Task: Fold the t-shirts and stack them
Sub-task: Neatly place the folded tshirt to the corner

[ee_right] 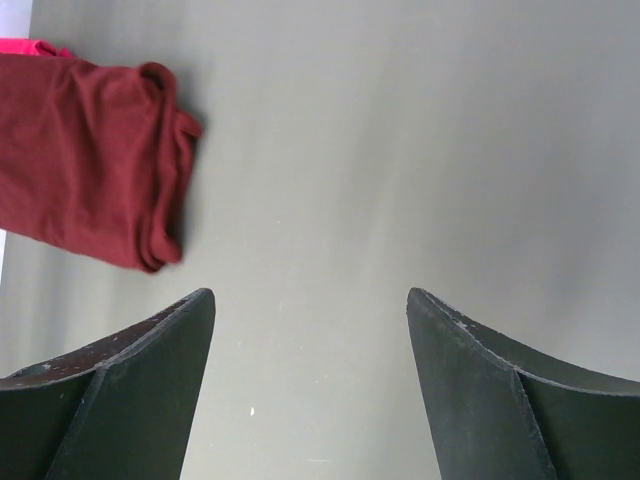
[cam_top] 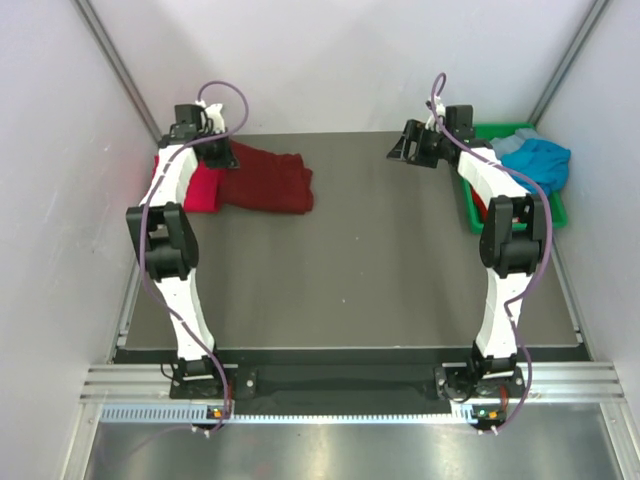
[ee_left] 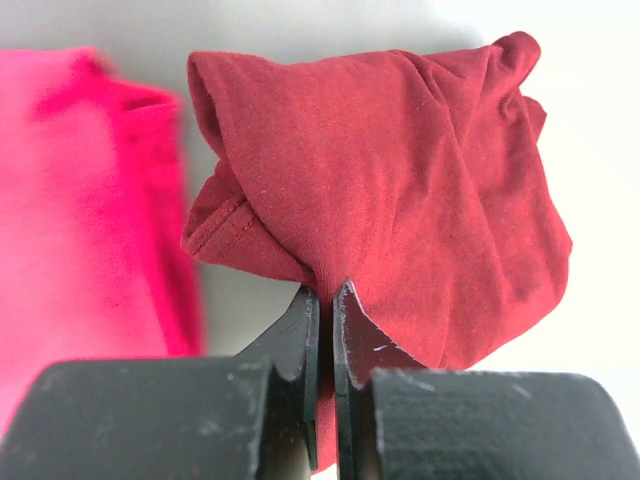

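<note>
Crimson cloth is seen at the far-left back corner of the counter. The crimson shirt is folded flat there and is partly hidden under the left arm. Just to its right, and touching it, the maroon shirt is laid in a rumpled, roughly folded heap.

The left claw is set over the place where the two shirts meet. In the left wrist view its fingers are drawn almost together, with only a thin slit between them. A gathered fold of the maroon shirt is pinched at their tips. The cloth is bunched upward and outward from that point, with a stitched hem shown at its left side. The crimson shirt is seen blurred further left.

Towards the back right, the right claw is held above the counter and pointed leftward. Its fingers are spread wide, and only the dark counter is seen between them. In its wrist view the rolled edge of the maroon shirt is seen well apart, at the upper left.

At the far right the teal shirt is heaped at the back end of the bin and drooped over its right rim. The bin's left side is crossed by the right arm.
</note>
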`<state>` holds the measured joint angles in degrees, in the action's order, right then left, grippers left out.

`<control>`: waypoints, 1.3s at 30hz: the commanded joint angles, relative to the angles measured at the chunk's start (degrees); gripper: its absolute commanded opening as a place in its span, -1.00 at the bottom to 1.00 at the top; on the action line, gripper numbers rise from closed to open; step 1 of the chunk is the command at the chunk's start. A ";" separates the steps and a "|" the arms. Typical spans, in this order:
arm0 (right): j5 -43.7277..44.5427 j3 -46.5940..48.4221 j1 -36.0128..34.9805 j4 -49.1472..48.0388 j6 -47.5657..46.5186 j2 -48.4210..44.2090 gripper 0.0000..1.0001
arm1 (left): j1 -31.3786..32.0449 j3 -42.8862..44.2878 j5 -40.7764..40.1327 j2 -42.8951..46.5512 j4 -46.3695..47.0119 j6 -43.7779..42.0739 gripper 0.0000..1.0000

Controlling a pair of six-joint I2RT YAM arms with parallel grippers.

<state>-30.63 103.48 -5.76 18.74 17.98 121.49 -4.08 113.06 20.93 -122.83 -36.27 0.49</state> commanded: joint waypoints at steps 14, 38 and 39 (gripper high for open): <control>-0.48 -0.65 0.92 -1.78 -0.49 -3.19 0.56 | -4.18 2.87 -10.46 11.03 -0.99 -9.10 -1.00; -1.10 -2.76 1.36 -3.01 0.48 -3.81 0.57 | -7.44 0.41 -20.40 14.54 0.68 -14.03 -1.00; -1.10 -2.76 1.36 -3.18 0.57 -3.81 0.57 | -7.70 0.59 -22.40 14.54 0.68 -14.11 -1.00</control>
<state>-31.14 100.51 -4.97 18.44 18.22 121.43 -10.96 113.14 1.34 -112.14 -38.24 -12.29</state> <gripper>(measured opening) 0.783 0.049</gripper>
